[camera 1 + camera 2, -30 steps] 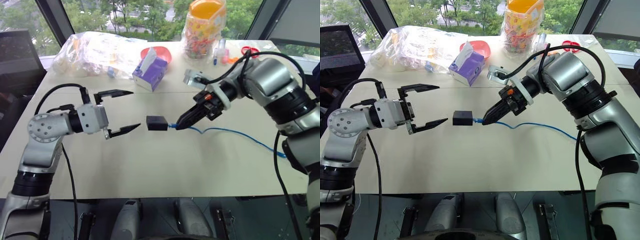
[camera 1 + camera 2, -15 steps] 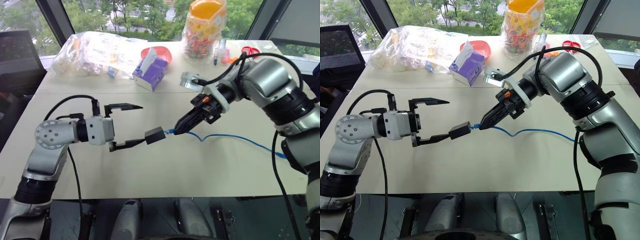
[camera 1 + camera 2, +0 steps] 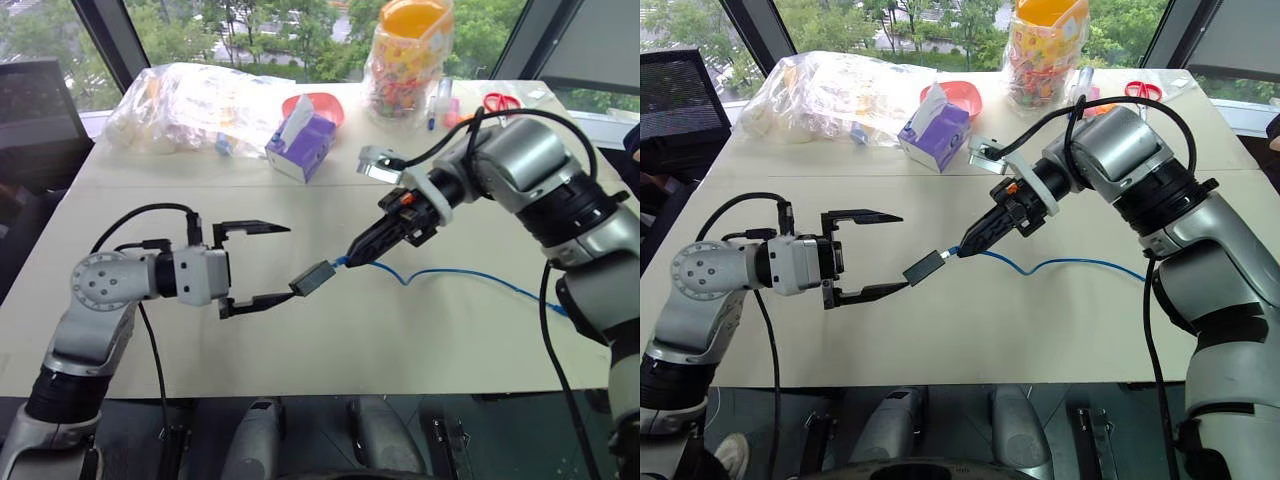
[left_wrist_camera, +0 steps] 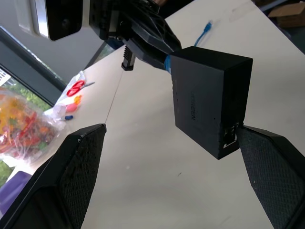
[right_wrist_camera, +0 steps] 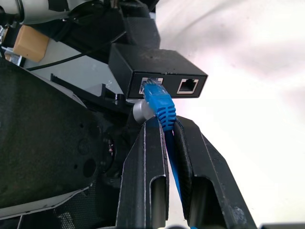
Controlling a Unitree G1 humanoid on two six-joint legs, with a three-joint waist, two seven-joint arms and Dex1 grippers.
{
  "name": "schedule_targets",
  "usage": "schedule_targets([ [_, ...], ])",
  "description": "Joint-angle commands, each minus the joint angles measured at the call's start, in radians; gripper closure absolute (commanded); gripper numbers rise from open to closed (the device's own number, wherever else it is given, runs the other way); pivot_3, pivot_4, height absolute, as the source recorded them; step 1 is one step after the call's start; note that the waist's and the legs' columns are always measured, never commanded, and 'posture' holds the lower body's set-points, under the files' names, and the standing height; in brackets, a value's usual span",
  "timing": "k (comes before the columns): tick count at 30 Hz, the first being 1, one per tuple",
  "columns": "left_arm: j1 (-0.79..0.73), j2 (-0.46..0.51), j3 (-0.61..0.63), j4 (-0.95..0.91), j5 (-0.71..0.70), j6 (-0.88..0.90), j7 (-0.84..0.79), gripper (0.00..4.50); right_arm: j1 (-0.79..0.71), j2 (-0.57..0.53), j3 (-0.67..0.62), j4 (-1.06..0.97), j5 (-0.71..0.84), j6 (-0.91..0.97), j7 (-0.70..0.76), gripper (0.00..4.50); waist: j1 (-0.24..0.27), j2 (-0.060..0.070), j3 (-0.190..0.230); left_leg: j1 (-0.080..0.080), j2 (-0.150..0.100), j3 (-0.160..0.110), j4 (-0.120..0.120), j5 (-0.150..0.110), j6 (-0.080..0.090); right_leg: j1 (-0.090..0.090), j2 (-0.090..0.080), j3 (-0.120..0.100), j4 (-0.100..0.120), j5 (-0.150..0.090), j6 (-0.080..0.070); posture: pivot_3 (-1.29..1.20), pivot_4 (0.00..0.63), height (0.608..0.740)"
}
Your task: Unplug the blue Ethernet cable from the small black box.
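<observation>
The small black box (image 3: 312,278) hangs tilted on the plug of the blue Ethernet cable (image 3: 470,272), which is seated in one of the box's two ports (image 5: 151,86). My right gripper (image 3: 352,258) is shut on the cable just behind the plug. From there the cable trails off to the right across the table. My left gripper (image 3: 291,261) is open and pointing at the box. The box's low end rests against the tip of its lower finger (image 4: 271,162); the upper finger (image 3: 255,228) stands clear above.
At the back of the beige table (image 3: 330,350) stand a purple tissue box (image 3: 300,143), a clear plastic bag (image 3: 190,105), a red bowl (image 3: 325,105) and a candy jar (image 3: 408,60). Red scissors (image 3: 500,100) lie at the far right.
My left gripper has come in from the left and sunk a little, so its lower finger now touches the box. The box has tipped from level to slanting. My right gripper has stayed shut on the cable.
</observation>
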Motion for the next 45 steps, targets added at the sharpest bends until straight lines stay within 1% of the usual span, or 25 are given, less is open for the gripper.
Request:
schedule_targets([
  [1, 0.011, 0.006, 0.01, -0.038, -0.021, -0.023, -0.003, 0.0, -0.039, -0.038, 0.001, -0.006, 0.01, -0.026, 0.004, 4.44, 0.0, 0.0, 0.0, 0.0, 0.0, 0.0, 0.0, 0.0, 0.0, 0.0, 0.0, 0.0, 0.0, 0.0, 0.0, 0.0, 0.15, 0.74],
  [5, 0.018, 0.0, 0.002, -0.024, -0.017, -0.034, -0.008, 0.0, -0.024, -0.085, 0.011, -0.007, 0.007, -0.045, 0.004, 4.44, 0.003, 0.0, 0.0, 0.0, 0.0, 0.0, 0.0, 0.0, 0.0, 0.0, 0.0, 0.0, 0.0, 0.0, 0.0, 0.0, 0.15, 0.74],
  [7, 0.002, -0.003, 0.006, 0.002, -0.023, -0.037, -0.008, 0.0, -0.024, -0.095, 0.0, -0.018, 0.027, -0.006, 0.004, 4.44, 0.003, 0.0, 0.0, 0.0, 0.0, 0.0, 0.0, 0.0, 0.0, 0.0, 0.0, 0.0, 0.0, 0.0, 0.0, 0.0, 0.15, 0.74],
  [11, -0.033, -0.014, -0.004, 0.035, -0.016, -0.046, -0.011, 0.0, -0.012, -0.122, -0.006, -0.106, 0.085, 0.056, 0.004, 4.44, 0.0, 0.0, 0.0, 0.0, 0.0, 0.0, 0.0, 0.0, 0.0, 0.0, 0.0, 0.0, 0.0, 0.0, 0.0, 0.0, 0.15, 0.74],
  [20, -0.059, -0.046, -0.023, 0.029, -0.01, -0.039, 0.011, 0.0, 0.01, -0.09, -0.042, -0.173, 0.12, 0.144, 0.004, 4.44, 0.002, 0.0, 0.0, 0.0, 0.0, 0.0, 0.001, 0.0, 0.0, 0.0, 0.0, 0.0, 0.0, 0.0, 0.0, 0.0, 0.15, 0.74],
  [30, -0.042, -0.057, -0.046, -0.015, -0.013, -0.012, 0.033, 0.0, 0.004, -0.019, -0.092, -0.158, 0.091, 0.184, 0.004, 4.44, 0.002, 0.0, 0.0, 0.0, 0.0, 0.0, 0.001, 0.0, 0.0, 0.0, 0.0, 0.0, 0.0, 0.0, 0.0, 0.0, 0.15, 0.74],
  [33, -0.036, -0.052, -0.043, -0.02, -0.021, -0.009, 0.03, 0.77, 0.009, -0.011, -0.092, -0.158, 0.077, 0.174, 0.004, 4.5, 0.002, 0.0, 0.0, 0.0, 0.0, 0.0, 0.001, 0.0, 0.0, 0.0, 0.0, 0.0, 0.0, 0.0, 0.0, 0.0, 0.15, 0.74],
  [34, -0.033, -0.049, -0.039, -0.021, -0.024, -0.009, 0.028, 1.16, 0.01, -0.008, -0.091, -0.152, 0.071, 0.171, 0.004, 4.5, 0.002, 0.0, 0.0, 0.0, 0.0, 0.0, 0.001, 0.0, 0.0, 0.0, 0.0, 0.0, 0.0, 0.0, 0.0, 0.0, 0.15, 0.74],
  [35, -0.031, -0.046, -0.036, -0.023, -0.028, -0.008, 0.026, 1.68, 0.011, -0.006, -0.09, -0.145, 0.065, 0.168, 0.004, 4.5, 0.002, 0.0, 0.0, 0.0, 0.0, 0.0, 0.001, 0.0, 0.0, 0.0, 0.0, 0.0, 0.0, 0.0, 0.0, 0.0, 0.15, 0.74],
  [36, -0.028, -0.042, -0.033, -0.025, -0.03, -0.007, 0.025, 2.08, 0.012, -0.005, -0.088, -0.138, 0.059, 0.163, 0.004, 4.5, 0.002, 0.0, 0.0, 0.0, 0.0, 0.0, 0.001, 0.0, 0.0, 0.0, 0.0, 0.0, 0.0, 0.0, 0.0, 0.0, 0.15, 0.74],
  [40, -0.022, -0.021, -0.013, -0.039, -0.043, 0.006, 0.026, 3.97, 0.02, -0.008, -0.056, -0.081, 0.021, 0.112, 0.004, 4.5, 0.001, 0.0, 0.0, 0.0, 0.0, 0.0, 0.001, 0.0, 0.0, 0.0, 0.0, 0.0, 0.0, 0.0, 0.0, 0.0, 0.15, 0.74],
  [45, -0.01, -0.009, -0.006, -0.049, -0.046, 0.01, 0.031, 3.99, 0.026, 0.009, -0.039, -0.017, -0.017, 0.045, 0.004, 4.5, 0.0, 0.0, 0.0, 0.0, 0.0, 0.0, 0.001, 0.0, 0.0, 0.0, 0.0, 0.0, 0.0, 0.0, 0.0, 0.0, 0.15, 0.74],
])
